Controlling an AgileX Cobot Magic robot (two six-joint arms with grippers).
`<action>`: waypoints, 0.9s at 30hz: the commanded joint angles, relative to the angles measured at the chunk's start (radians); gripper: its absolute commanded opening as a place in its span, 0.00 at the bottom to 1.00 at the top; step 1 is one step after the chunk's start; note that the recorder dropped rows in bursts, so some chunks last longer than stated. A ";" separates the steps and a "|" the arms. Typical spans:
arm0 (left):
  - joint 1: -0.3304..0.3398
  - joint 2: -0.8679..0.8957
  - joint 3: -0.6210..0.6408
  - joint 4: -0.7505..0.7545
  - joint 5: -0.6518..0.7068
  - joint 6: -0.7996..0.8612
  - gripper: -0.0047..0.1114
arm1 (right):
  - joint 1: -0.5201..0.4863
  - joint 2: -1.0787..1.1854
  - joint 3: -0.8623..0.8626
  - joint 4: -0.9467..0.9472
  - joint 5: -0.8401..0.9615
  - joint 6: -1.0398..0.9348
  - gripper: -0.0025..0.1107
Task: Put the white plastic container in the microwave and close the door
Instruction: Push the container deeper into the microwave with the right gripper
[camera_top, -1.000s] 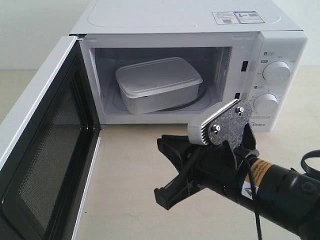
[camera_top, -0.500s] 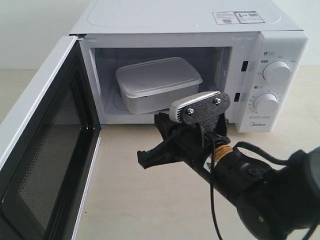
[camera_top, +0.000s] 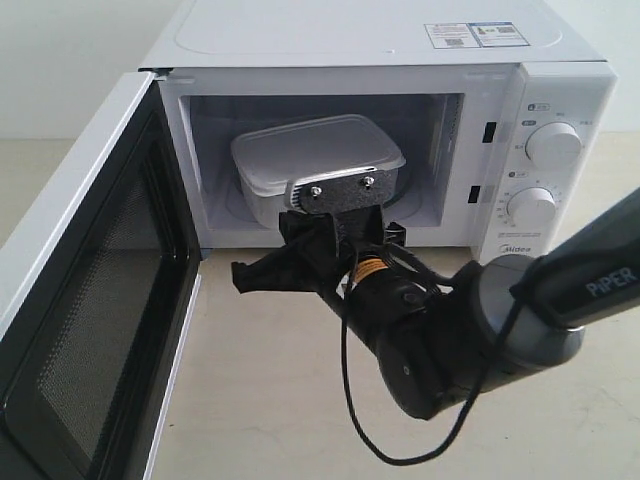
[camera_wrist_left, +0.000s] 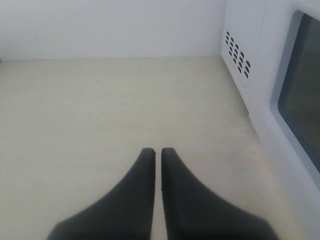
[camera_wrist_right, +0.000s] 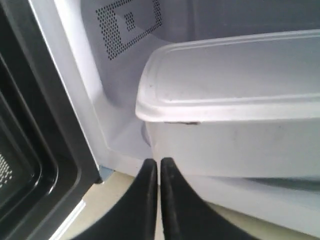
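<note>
Container (camera_top: 318, 152), translucent white, rounded corners, flat rimmed lid, inside microwave (camera_top: 340, 45).

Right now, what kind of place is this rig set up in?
Probably a lab mock-up of a kitchen counter rather than a home kitchen: a white microwave, door open, white plastic container inside, on a plain beige tabletop against a blank white wall.

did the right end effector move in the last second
Yes, the right end effector went left, from below the lower knob to the open front of the microwave.
</note>
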 joint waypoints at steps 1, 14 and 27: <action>-0.001 -0.002 0.004 -0.002 -0.003 0.003 0.08 | 0.000 0.035 -0.073 0.039 0.032 -0.019 0.02; -0.001 -0.002 0.004 -0.002 -0.003 0.003 0.08 | -0.074 0.113 -0.251 0.133 0.131 -0.115 0.02; -0.001 -0.002 0.004 -0.002 -0.003 0.003 0.08 | -0.085 0.104 -0.283 0.133 0.210 -0.120 0.02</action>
